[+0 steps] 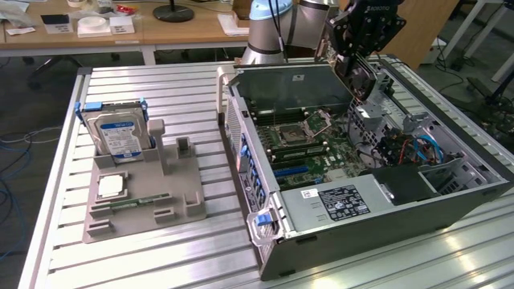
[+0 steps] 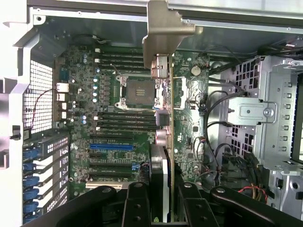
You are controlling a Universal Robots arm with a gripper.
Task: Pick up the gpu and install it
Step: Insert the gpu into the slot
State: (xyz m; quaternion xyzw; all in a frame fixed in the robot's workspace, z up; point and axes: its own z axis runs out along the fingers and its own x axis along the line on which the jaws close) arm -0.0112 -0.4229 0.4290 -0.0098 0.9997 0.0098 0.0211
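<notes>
One pincer is clenched on the gpu, which hangs on edge right above the motherboard.

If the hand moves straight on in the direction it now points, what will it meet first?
Probably the motherboard inside the open computer case; the gpu held in the hand would touch first, though depth is unclear.

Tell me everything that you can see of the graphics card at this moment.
The graphics card is a thin dark board, edge-on in the wrist view, with a pale beige metal bracket at one end. The pincer is shut on it, a black finger on each side. It is held upright over the open computer case, above the green motherboard, not seated in any slot.
</notes>
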